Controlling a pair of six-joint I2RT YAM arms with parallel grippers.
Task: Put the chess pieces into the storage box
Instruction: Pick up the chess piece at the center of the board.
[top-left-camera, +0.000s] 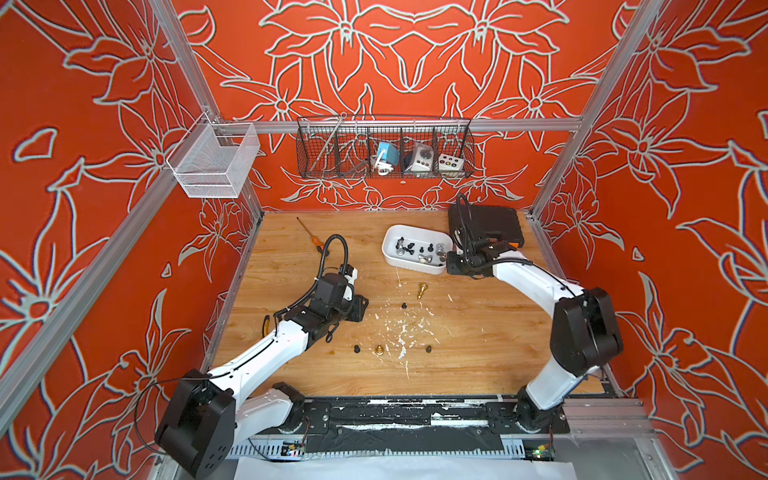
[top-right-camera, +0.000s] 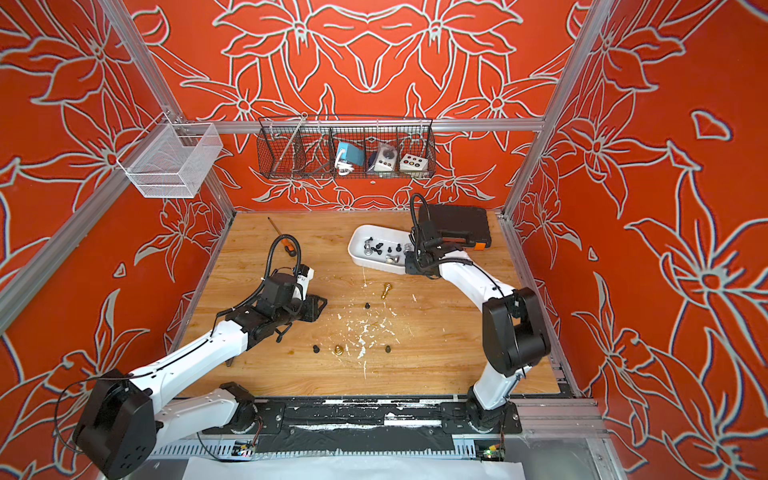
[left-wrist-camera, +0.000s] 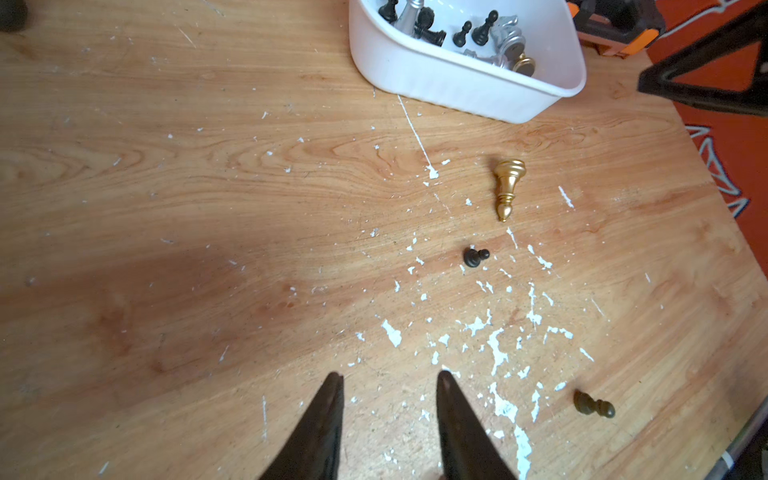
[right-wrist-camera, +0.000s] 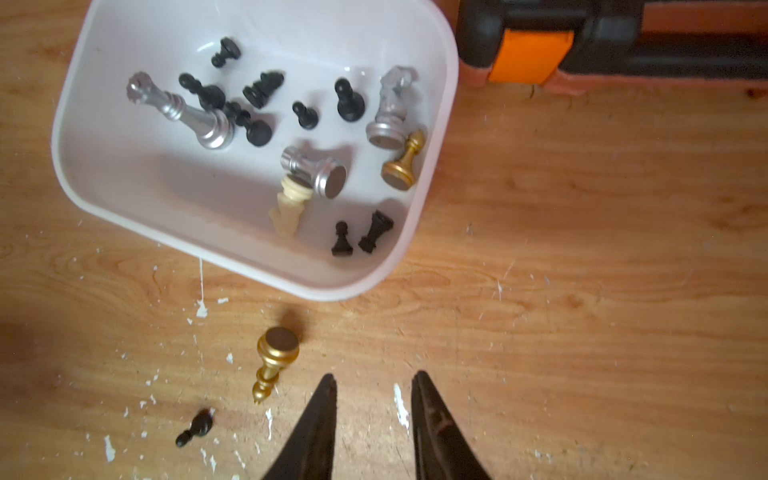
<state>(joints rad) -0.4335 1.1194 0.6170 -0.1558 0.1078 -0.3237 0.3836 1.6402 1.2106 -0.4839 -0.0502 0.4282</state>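
The storage box (right-wrist-camera: 166, 195) is set at the back right of the counter (top-left-camera: 291, 374), just beside a black toolcase (top-left-camera: 486, 222) with an orange latch; whether the two touch cannot be told. Many of the chess pieces are seen lying inside it. They include three silver ones, among them a tall silver piece (right-wrist-camera: 178, 110) standing upright, plus a cream piece (right-wrist-camera: 289, 208), a gold pawn (right-wrist-camera: 405, 160) and a scatter of small black pawns.

Five pieces are left out on the counter. A gold bishop (top-left-camera: 422, 290) is laid on its side near the box's front wall, with a black pawn (top-left-camera: 404, 306) just beside it. Nearer the front edge a row is formed by another black pawn (top-left-camera: 356, 349), an upright gold piece (top-left-camera: 379, 350) and a dark pawn (top-left-camera: 428, 349). White paint flecks (top-left-camera: 401, 332) are spread between these groups.

The right jaws are held apart, with nothing between them, over bare counter just beside the box's near right corner and near the gold bishop, which is not touched. The left jaws are likewise held apart and empty, over the left middle of the counter, and are pointed toward the loose pieces.

An orange-handled screwdriver (top-left-camera: 309, 237) is seen lying at the back left.
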